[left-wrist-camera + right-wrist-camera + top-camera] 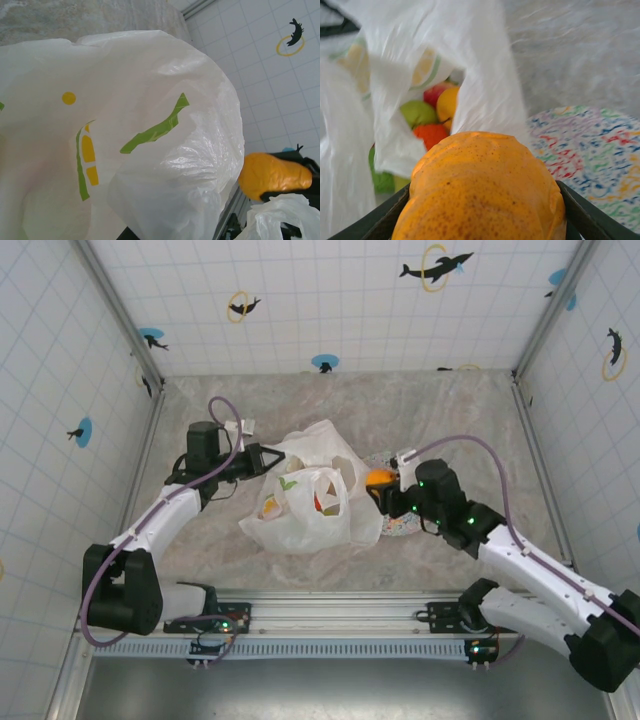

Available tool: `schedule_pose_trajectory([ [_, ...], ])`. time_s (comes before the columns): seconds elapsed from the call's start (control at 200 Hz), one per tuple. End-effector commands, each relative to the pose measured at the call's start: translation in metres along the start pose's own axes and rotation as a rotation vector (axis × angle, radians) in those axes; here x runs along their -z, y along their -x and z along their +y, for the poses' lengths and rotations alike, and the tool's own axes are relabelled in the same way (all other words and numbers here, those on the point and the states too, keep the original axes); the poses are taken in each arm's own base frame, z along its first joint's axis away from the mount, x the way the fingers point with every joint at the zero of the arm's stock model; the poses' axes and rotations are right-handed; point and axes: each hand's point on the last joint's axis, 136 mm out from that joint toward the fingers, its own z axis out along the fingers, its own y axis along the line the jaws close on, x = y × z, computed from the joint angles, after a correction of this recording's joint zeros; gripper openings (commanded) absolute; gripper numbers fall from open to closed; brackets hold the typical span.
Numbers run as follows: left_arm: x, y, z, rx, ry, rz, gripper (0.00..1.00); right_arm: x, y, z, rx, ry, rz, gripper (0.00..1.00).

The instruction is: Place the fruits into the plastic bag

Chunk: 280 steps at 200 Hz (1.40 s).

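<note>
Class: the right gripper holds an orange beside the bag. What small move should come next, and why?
Probably ease the orange forward over the mouth of the plastic bag. The right gripper holds it just short of the opening, the left gripper grips the bag's edge, and other fruits lie inside.

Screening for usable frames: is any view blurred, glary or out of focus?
Right wrist: bag smeared, orange close and soft, plate blurry; left wrist: bag crisp, mild sheen on its creases; top external: sharp, evenly lit.
</note>
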Motion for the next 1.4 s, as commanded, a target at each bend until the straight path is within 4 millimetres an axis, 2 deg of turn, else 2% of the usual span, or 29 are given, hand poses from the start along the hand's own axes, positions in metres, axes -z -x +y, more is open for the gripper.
schedule_pose_trajectory([
  [0.0,0.002,0.003,-0.004,-0.021,-0.022,-0.010,0.00,-0.011,-0.032,0.019,0.047,0.084,0.061,0.63],
  [0.04,0.002,0.002,-0.003,-0.019,-0.020,-0.010,0.00,-0.015,-0.038,0.025,0.070,0.104,0.065,0.63],
  [0.125,0.002,0.001,-0.003,-0.018,-0.020,-0.008,0.00,-0.028,-0.049,0.024,0.081,0.099,0.085,0.63],
  [0.245,0.002,-0.001,-0.003,-0.011,-0.022,-0.002,0.00,-0.047,-0.049,0.030,0.071,0.116,0.091,0.63],
  [0.27,0.002,-0.001,-0.003,-0.012,-0.023,-0.001,0.00,-0.052,-0.041,0.035,0.072,0.132,0.064,0.63],
  [0.49,0.000,-0.003,-0.013,-0.022,-0.040,0.004,0.00,-0.086,-0.025,0.062,0.027,0.223,0.016,0.64],
  [0.766,0.000,0.000,-0.026,-0.044,-0.060,0.001,0.00,-0.115,0.001,0.112,-0.010,0.321,-0.056,0.66],
  [1.081,0.008,0.010,-0.037,-0.078,-0.047,-0.039,0.00,-0.153,0.013,0.130,-0.130,0.339,-0.064,0.68],
  [1.206,0.012,0.018,-0.039,-0.105,-0.022,-0.066,0.00,-0.164,0.010,0.137,-0.145,0.337,-0.042,0.71],
  [1.396,0.014,0.019,-0.030,-0.119,0.034,-0.081,0.00,-0.179,0.003,0.148,-0.176,0.375,0.004,0.73],
])
